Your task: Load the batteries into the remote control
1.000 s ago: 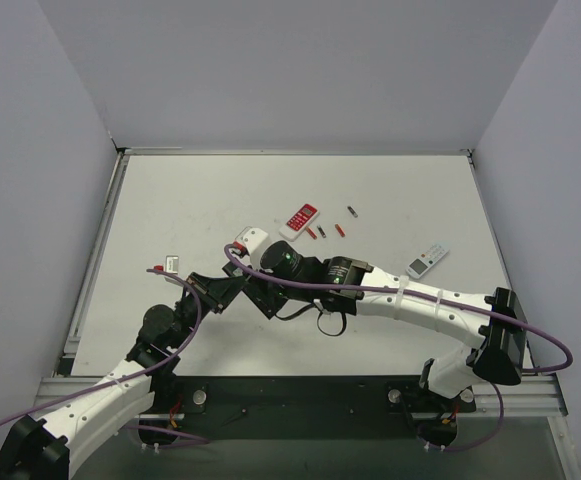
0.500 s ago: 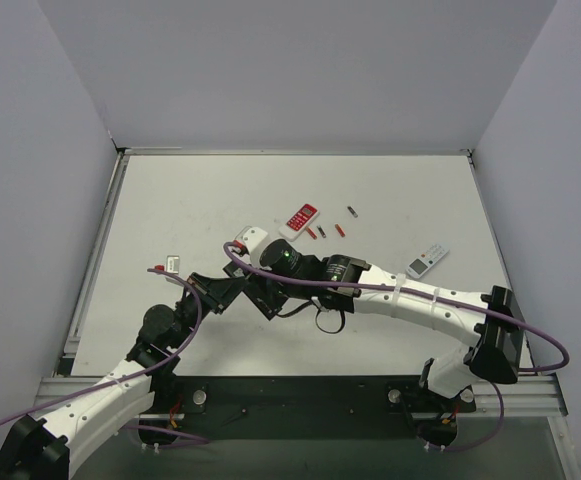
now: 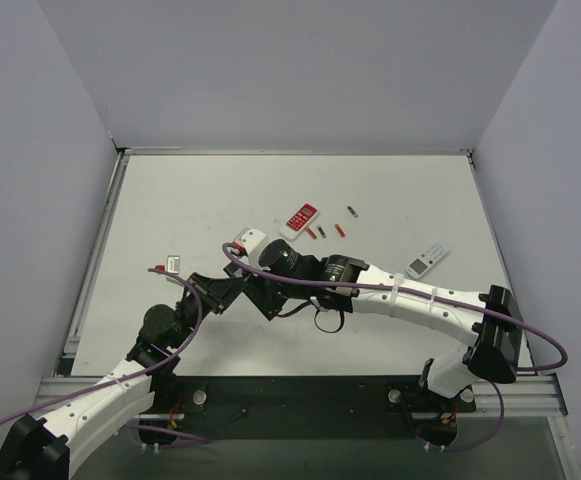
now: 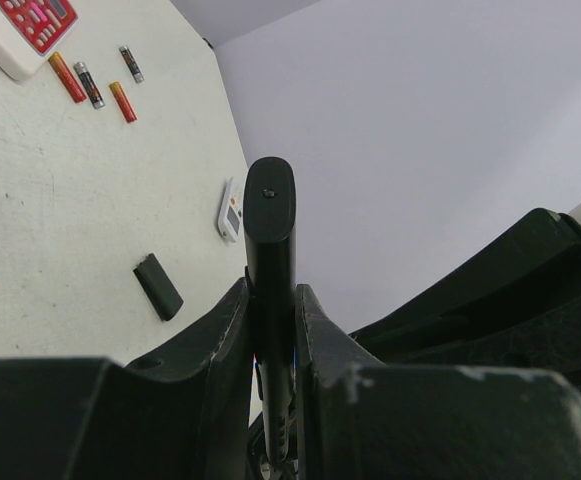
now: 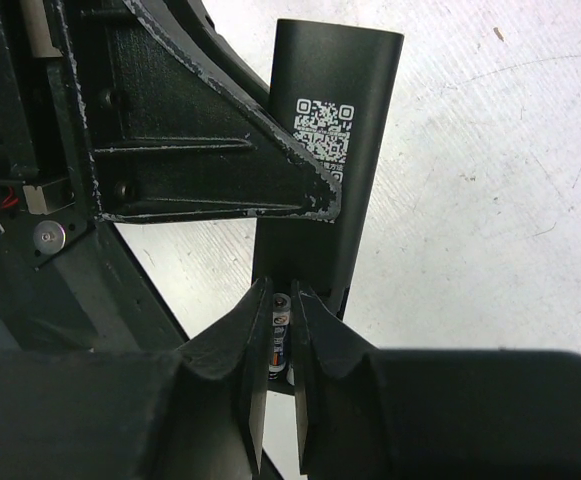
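Note:
My left gripper (image 4: 270, 292) is shut on the long black remote control (image 4: 270, 235) and holds it edge-on above the table; the remote also shows in the right wrist view (image 5: 335, 150), back side up with a QR label. My right gripper (image 5: 282, 302) is shut on one battery (image 5: 280, 335), its tip at the open compartment at the remote's near end. In the top view the two grippers meet at centre left, left (image 3: 228, 290) and right (image 3: 262, 292). Several more batteries (image 3: 321, 231) lie loose on the table, also in the left wrist view (image 4: 89, 84).
A red-and-white remote (image 3: 299, 219) lies beside the loose batteries. A small white-grey remote (image 3: 427, 260) lies at the right. A black battery cover (image 4: 158, 286) lies flat on the table. Grey walls enclose the table on three sides.

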Motion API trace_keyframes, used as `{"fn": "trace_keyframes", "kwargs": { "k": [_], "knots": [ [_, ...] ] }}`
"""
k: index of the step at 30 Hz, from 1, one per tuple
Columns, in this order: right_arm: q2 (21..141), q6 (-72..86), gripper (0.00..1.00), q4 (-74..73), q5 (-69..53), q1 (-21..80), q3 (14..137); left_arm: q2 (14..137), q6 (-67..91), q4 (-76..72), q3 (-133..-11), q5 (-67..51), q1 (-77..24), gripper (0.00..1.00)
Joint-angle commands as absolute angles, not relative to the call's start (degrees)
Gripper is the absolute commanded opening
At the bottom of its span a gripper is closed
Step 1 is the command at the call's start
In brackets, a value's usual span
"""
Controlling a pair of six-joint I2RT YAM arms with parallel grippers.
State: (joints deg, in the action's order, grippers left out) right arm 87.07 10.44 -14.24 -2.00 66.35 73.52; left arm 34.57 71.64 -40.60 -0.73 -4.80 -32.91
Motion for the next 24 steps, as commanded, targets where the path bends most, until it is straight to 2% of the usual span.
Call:
{"fn": "trace_keyframes", "kwargs": {
  "k": [1, 9, 24],
  "knots": [
    [87.1, 10.99, 0.08, -13.54, -2.72, 66.01, 73.48, 33.93, 72.16, -45.18, 1.41, -5.01, -32.87, 0.0],
    [86.31, 11.51, 0.01, -12.13, -1.93, 66.01, 70.58, 32.96, 73.91, -46.49, 1.85, -4.13, -32.87, 0.0],
    [83.5, 11.69, 0.0, -4.31, 1.32, 65.92, 61.88, 28.13, 84.88, -46.23, 5.01, 2.36, -32.87, 0.0]
  ]
}}
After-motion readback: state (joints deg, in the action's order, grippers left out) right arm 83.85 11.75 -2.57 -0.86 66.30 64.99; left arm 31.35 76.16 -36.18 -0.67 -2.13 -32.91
